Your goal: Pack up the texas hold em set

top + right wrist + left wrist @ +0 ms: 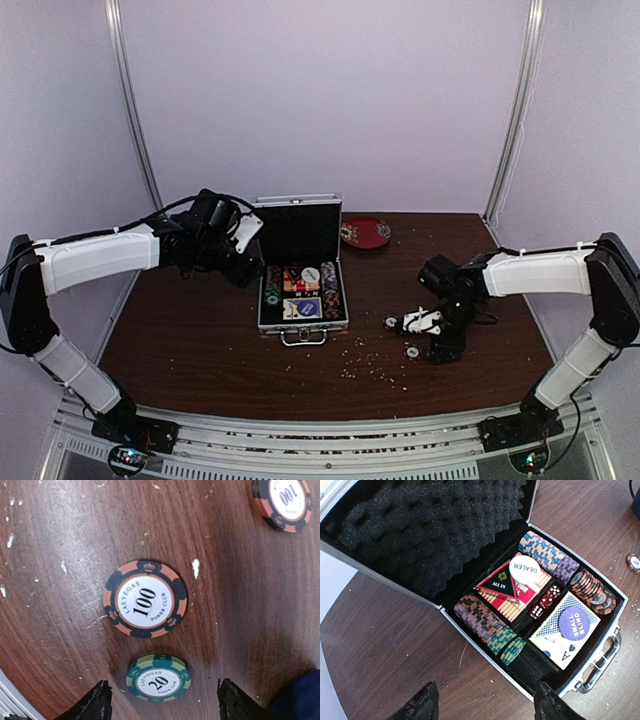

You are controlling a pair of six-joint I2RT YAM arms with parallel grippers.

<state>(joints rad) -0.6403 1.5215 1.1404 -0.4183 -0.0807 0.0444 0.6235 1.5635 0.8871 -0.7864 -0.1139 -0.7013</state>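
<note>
The silver case (303,322) lies open mid-table, lid up, holding rows of chips (485,620), two card decks (565,635) and red dice (545,600). My left gripper (485,707) hovers open over the table by the case's left wall (485,652), nothing between its fingers (420,707). The right gripper (162,705) is open low over the wood, its fingers (235,702) either side of a green 20 chip (158,677) without touching it. An orange-black 100 chip (145,599) lies just beyond, another 100 chip (282,502) farther off.
A red plate (365,232) sits behind the case to the right. A dark blue object (300,695) lies close beside the right gripper. Crumbs are scattered over the wood in front of the case. Two loose chips (391,322) show by the right gripper (412,323).
</note>
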